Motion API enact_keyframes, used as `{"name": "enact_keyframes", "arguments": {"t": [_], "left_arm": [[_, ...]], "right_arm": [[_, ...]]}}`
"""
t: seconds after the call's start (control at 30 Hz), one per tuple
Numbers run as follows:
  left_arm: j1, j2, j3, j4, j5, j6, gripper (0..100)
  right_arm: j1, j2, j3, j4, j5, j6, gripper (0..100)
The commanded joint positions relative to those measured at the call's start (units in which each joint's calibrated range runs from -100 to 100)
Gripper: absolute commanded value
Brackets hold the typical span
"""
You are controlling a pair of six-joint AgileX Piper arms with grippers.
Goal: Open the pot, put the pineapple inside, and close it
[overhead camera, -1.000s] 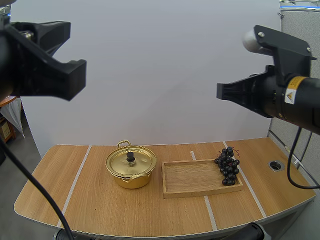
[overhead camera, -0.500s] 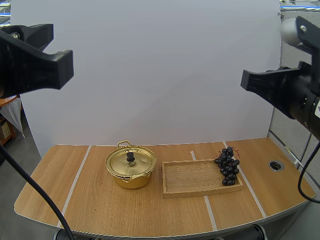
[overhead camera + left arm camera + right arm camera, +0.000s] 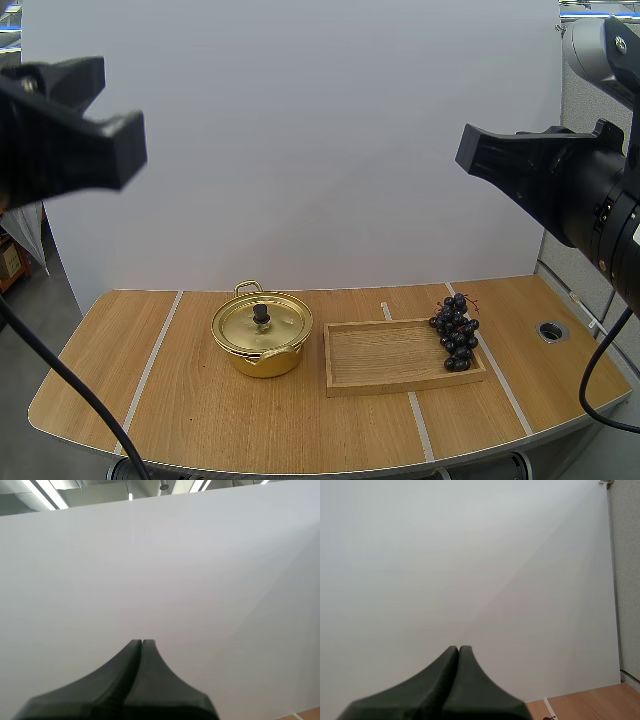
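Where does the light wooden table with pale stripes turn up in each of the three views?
High view: the light wooden table spans the foreground, carrying the gold lidded pot, wooden tray and dark grapes.
Left wrist view: a sliver of table beyond the shut left gripper.
Right wrist view: a striped table edge beyond the shut right gripper.
Shared landmark: the white backdrop rising behind the table.
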Motion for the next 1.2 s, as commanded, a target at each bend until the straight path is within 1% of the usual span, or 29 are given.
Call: {"name": "enact_keyframes", "arguments": {"t": [0.0, 0.13, 0.2, 0.33, 0.4, 0.43, 0.5, 0.53, 0.57, 0.63, 0.7, 0.73, 0.77, 0.87, 1.17], "left_arm": [[0.1, -3.1, 10.8, 3.8, -7.0, -4.1, 0], [0.48, -4.3, 15.4, 5.0, -10.9, -5.1, 0], [0.82, -5.5, 17.6, 5.0, -13.1, -5.5, 0], [1.07, -6.4, 23.0, 5.0, -19.4, -7.9, 0], [1.07, -6.4, 24.8, 5.0, -22.2, -8.5, 0], [1.07, -6.4, 26.0, 5.0, -24.7, -8.5, 0], [1.15, -6.4, 29.2, 5.0, -29.1, -8.5, 0], [1.15, -6.4, 31.1, 5.0, -32.8, -8.5, 0], [1.15, -6.4, 32.5, 5.0, -35.1, -8.5, 0], [1.15, -6.4, 38.4, 5.0, -42.9, -8.5, 0], [1.15, -6.4, 43.5, 5.0, -50.3, -8.4, 0], [1.39, -6.4, 50.6, 5.0, -61.4, -8.4, 0], [1.39, -6.4, 52.0, 5.0, -64.5, -8.4, 0], [1.39, -6.4, 56.7, 5.0, -71.1, -8.4, 0], [1.39, -6.4, 65.7, 5.0, -71.2, -8.4, 0]], "right_arm": [[-0.5, -0.4, 0.4, 0.9, -2.8, -1.3, 0], [-0.5, -0.4, 4.0, 0.9, -6.0, -2.5, 0], [-0.5, -0.4, 7.6, 0.9, -9.0, -2.5, 0], [-0.5, -0.4, 17.2, 0.9, -18.8, -3.7, 0], [-0.5, -0.4, 19.2, 0.9, -21.0, -3.9, 0], [-0.5, -0.4, 23.2, 0.9, -26.4, -5.2, 0], [-0.5, -0.4, 25.2, 0.9, -29.3, -5.8, 0], [-0.5, -0.4, 25.7, 0.9, -29.3, -5.8, 0], [-0.5, -0.4, 27.1, 0.9, -31.6, -6.1, 0], [-0.5, -0.4, 32.7, 0.9, -42.2, -8.4, 0], [-0.5, -0.4, 35.4, 0.9, -46.7, -9.9, 0], [-0.4, -0.4, 39.9, 0.9, -51.9, -11.0, 0], [0.6, -0.4, 45.0, 0.9, -53.3, -11.4, 0], [1.4, -0.4, 47.9, 0.9, -53.3, -11.4, 0], [1.4, -0.4, 51.2, 0.9, -53.3, -11.4, 0]]}}
